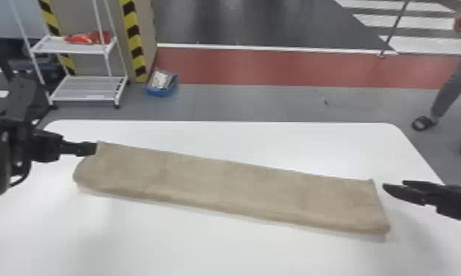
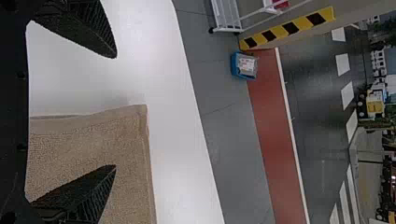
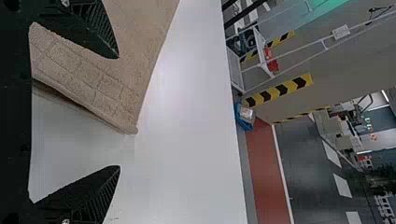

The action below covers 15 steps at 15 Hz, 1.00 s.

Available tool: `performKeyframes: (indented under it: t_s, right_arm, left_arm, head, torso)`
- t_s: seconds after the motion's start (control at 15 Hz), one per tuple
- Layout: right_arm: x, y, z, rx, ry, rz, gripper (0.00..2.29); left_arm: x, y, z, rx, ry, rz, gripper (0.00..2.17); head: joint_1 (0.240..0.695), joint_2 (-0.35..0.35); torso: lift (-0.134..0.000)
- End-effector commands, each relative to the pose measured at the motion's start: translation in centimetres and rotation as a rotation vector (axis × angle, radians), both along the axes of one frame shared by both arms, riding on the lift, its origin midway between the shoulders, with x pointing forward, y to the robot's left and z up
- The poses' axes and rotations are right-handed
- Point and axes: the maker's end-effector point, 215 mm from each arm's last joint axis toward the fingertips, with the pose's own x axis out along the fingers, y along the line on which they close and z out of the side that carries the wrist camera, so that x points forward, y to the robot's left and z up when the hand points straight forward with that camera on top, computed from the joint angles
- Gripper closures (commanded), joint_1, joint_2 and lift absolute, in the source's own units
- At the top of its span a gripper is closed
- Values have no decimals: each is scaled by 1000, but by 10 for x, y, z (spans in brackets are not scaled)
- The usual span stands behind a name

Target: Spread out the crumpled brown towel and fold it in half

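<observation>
- Black left gripper (image 2: 116, 111) at the far left corner of the towel (image 1: 222, 187), with both fingers spread well apart and pinching nothing.
- For doing this step well: first to look if the fold is really finished, as seems by the long flat shape; then to raise the left gripper slowly and straight up, without catching the corner or pulling back the upper layer.
- At the middle of white table (image 1: 204, 249), the towel, lying flat in a long narrow strip, with only small waves on top.
- Long axis running mostly from left to right, but slanting: left end farther, right end nearer. Rounded, thick long edge toward the near side; thinner long edge toward the far side.
- Beside the right end, the right gripper (image 3: 118, 112), also spread, with nothing between fingers. Better to lift together with the left one, evenly, for keeping both ends well aligned.
</observation>
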Motion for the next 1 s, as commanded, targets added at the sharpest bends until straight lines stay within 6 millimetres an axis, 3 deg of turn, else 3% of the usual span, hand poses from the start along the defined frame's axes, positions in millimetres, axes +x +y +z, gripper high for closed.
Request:
performKeyframes:
  t_s: [0.0,0.93]
  right_arm:
    - [0,0,-1,-3,2,1,33]
    - [4,3,-2,-7,3,3,33]
  left_arm:
    - [-1,0,-2,0,3,1,36]
    - [0,0,-1,5,0,-2,36]
  head:
    - [695,-66]
    - [695,-64]
  torso:
    - [-124]
    - [-124]
